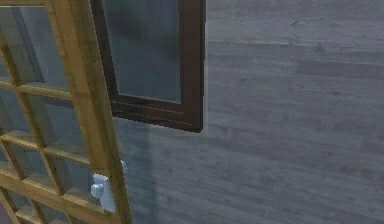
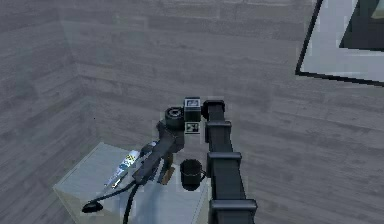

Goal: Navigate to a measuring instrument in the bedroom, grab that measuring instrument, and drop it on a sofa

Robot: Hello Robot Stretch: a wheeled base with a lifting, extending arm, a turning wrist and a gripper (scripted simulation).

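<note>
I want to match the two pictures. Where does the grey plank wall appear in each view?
Forward view: the grey plank wall takes the right half, beside a dark-framed pane.
Arm side view: the grey plank wall spans the back, above the white table.
Shared landmark: the wall's horizontal grey planks.

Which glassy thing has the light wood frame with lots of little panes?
The glass-paned door at the forward view's left. Its frame is light wood split into many small panes; the window beside it has a dark brown frame.
</note>
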